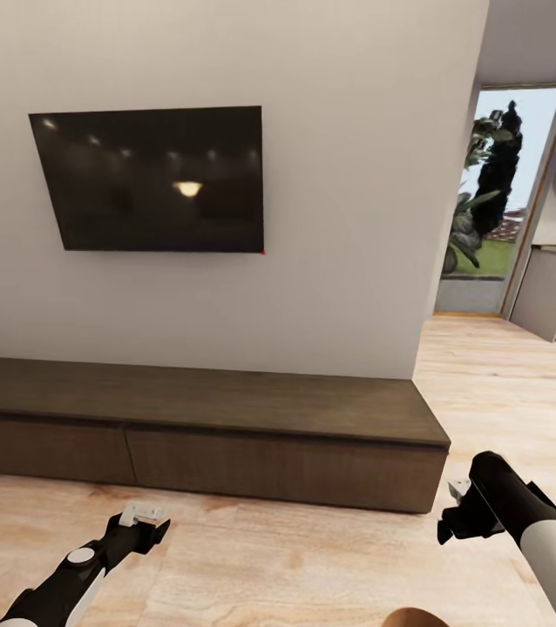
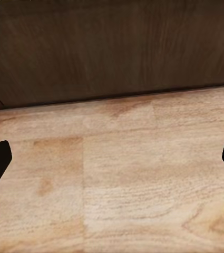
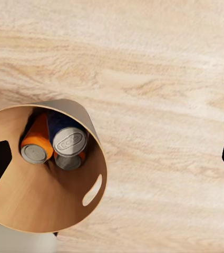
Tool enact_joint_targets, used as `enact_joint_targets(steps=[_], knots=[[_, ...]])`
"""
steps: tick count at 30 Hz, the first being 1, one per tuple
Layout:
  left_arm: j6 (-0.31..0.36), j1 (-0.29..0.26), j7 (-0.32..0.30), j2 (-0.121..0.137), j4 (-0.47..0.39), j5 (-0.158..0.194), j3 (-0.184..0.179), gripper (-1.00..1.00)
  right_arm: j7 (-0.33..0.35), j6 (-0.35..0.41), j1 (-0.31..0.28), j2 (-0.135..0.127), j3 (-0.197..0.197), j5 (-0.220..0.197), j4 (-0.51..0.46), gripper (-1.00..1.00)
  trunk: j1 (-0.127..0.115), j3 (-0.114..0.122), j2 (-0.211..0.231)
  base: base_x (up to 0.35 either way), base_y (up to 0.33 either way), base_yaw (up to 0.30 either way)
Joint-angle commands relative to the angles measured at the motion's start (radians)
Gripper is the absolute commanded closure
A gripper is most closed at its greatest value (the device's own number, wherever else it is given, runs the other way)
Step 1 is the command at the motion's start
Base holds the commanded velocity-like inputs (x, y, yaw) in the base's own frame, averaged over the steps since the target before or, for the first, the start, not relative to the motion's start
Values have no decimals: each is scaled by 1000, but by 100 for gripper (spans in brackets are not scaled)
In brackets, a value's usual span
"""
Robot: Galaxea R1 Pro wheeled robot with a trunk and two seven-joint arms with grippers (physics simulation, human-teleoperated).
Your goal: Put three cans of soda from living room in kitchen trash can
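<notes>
The copper-brown tash can stands on the wood floor beneath my right gripper, which is open and empty. Inside it lie an orange can of soda, a blue one and a third half hidden under them. The bucket's slot handle faces the bare floor. In the head view a sliver of the tash can shows at the bottom edge, left of my right gripper. My left gripper hangs open over the floor in front of the low cabinet.
A long low dark-wood cabinet runs along the wall under a black television. To the right, past the wall's corner, wood floor leads to grey kitchen cabinets and a glass door.
</notes>
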Motion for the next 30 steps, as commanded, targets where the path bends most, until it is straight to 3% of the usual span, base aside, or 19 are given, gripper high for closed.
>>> enact_joint_targets(steps=[1, 12, 21, 23, 25, 29, 30], knots=[[0, 0, 0, 0, 1, 0, 0, -100, 0, -1, 2, 0, 0, 0, 0, -100, -4, 2, 7, 0, 0, 0], [-10, 1, 6, 1, 38, -1, -1, -100, -1, -81, 65, 1, 0, 0, -1, -100, -46, 20, 84, 0, 0, 0], [-64, 5, 106, 4, 78, -2, -3, -100, -71, -187, 145, 5, -1, -3, 1, -100, -81, 34, 147, 0, 0, 0], [-76, 6, 117, 5, 95, -2, -3, -100, -84, -227, 173, 6, -11, -4, 1, -100, -88, 37, 161, 0, 0, 0], [-90, 7, 124, 7, 153, 0, -3, -100, -105, -290, 209, 11, -55, -3, 2, -100, -96, 41, 175, 0, 0, 0], [-123, 8, 127, 12, 211, 0, -3, -100, -136, -326, 232, 13, -92, -4, 7, -100, -111, 47, 203, 0, 0, 0], [-152, 11, 128, 16, 267, 0, -3, -100, -158, -371, 253, 14, -112, -4, 32, -100, -115, 49, 210, 0, 0, 0]])
